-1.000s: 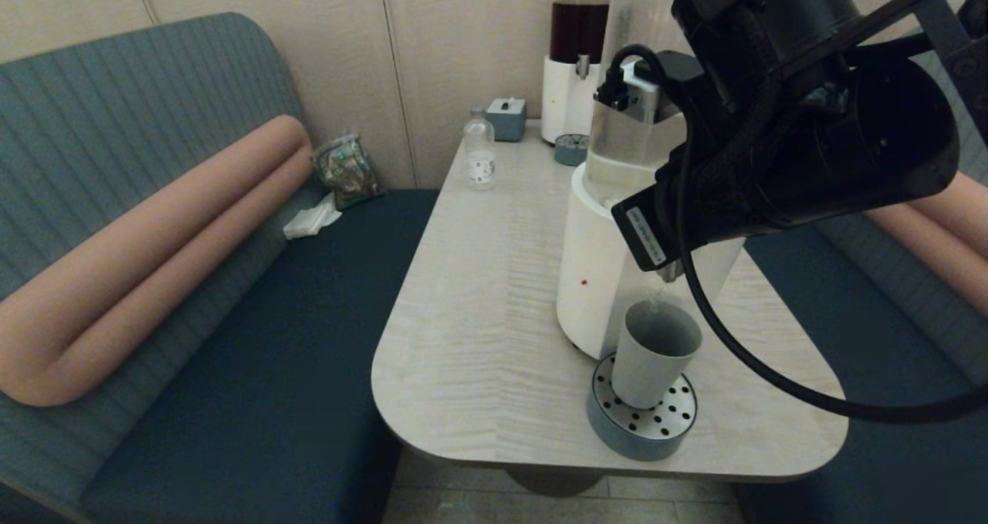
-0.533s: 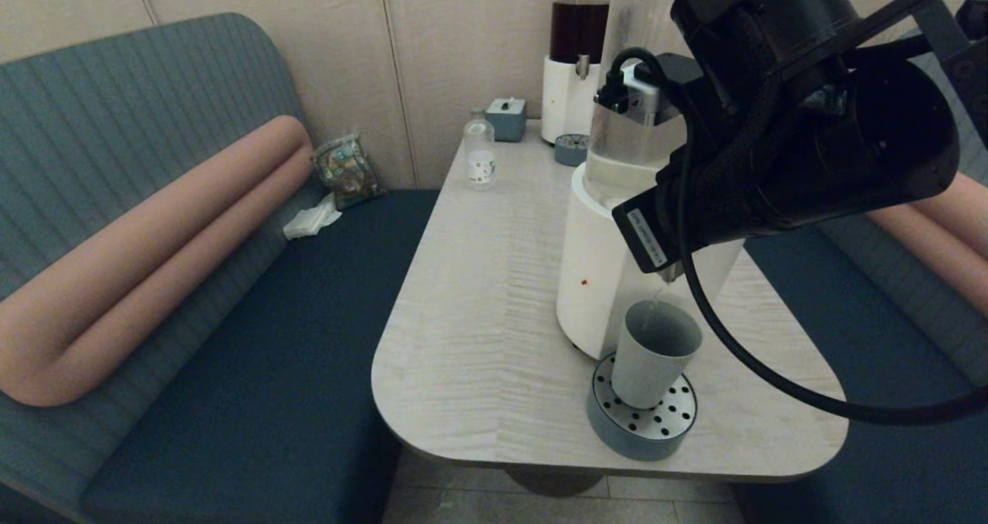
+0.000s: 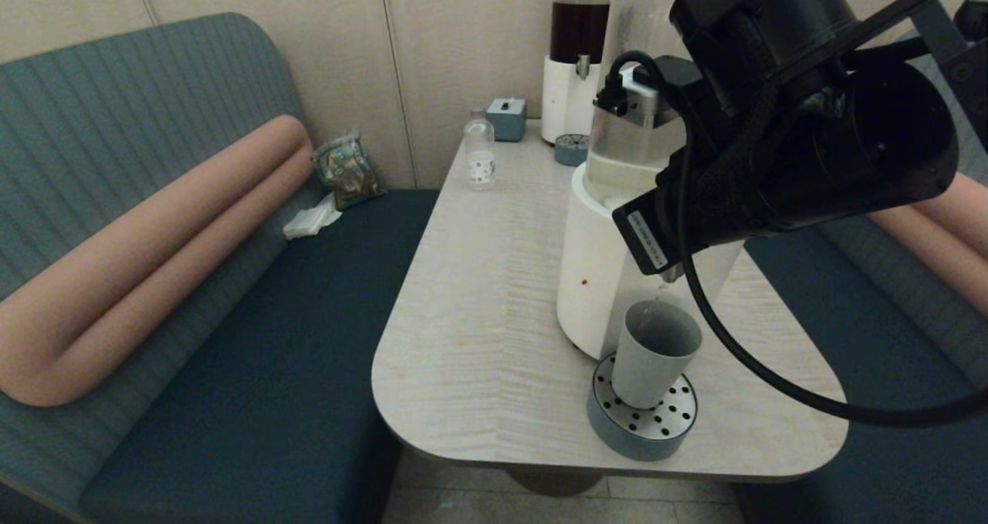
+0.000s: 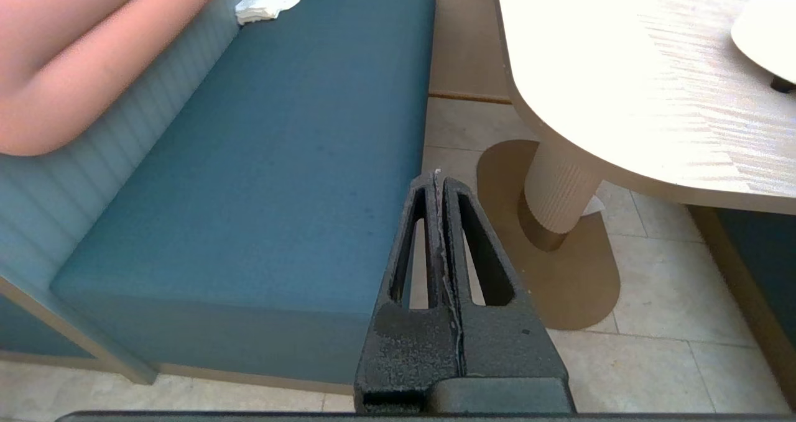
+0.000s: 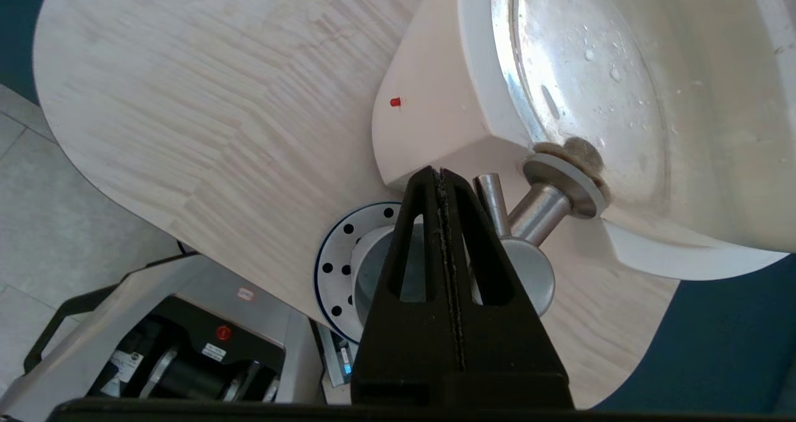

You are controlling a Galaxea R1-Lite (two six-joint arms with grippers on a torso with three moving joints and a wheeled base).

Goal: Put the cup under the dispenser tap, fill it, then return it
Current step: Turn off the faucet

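The bench [image 3: 478, 316] is a pale wood-grain top with rounded corners, and it stands on one round ribbed leg [image 4: 556, 192] with a flat foot on the tiled floor [image 4: 653, 310]. On it stand the big white dispenser [image 3: 594, 277], a round blue drip tray [image 3: 644, 424] with a holed metal plate just in front of it, a small clear bottle [image 3: 479, 153], a small grey-blue box [image 3: 506, 117], the dark-liquid dispenser [image 3: 575, 69] and a second small tray [image 3: 571, 150] near the wall.
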